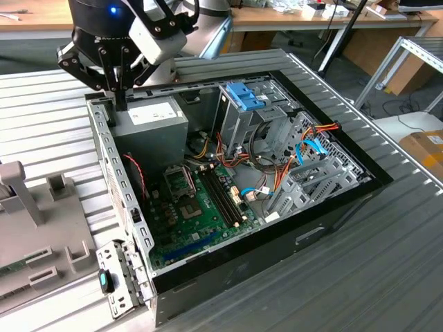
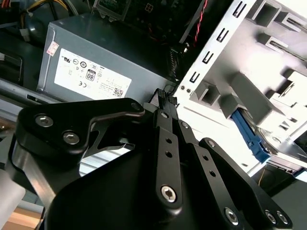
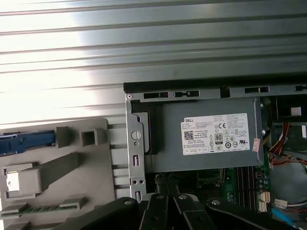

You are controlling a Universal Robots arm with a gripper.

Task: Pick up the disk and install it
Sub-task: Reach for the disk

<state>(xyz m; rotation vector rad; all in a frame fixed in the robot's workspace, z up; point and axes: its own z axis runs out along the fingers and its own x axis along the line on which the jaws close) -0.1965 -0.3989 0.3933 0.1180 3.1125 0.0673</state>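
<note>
My gripper (image 1: 121,102) hangs over the back left corner of the open computer case (image 1: 332,207), its fingers pressed together with nothing between them. In both wrist views the shut fingertips (image 2: 165,99) (image 3: 168,196) sit just off the case's metal edge, next to the grey power supply with the white sticker (image 3: 206,139). Of the disk, a bright blue frame edge (image 3: 26,142) (image 2: 248,136) shows, lying in the grey plastic fixture (image 3: 62,167) beside the case. Part of the disk's silver body also shows.
Inside the case lie the green motherboard (image 1: 197,207), loose coloured cables (image 1: 277,166) and a metal drive cage topped by a blue latch (image 1: 243,95). The grey fixture (image 1: 34,228) stands at the exterior view's left on the ribbed metal table (image 1: 387,263).
</note>
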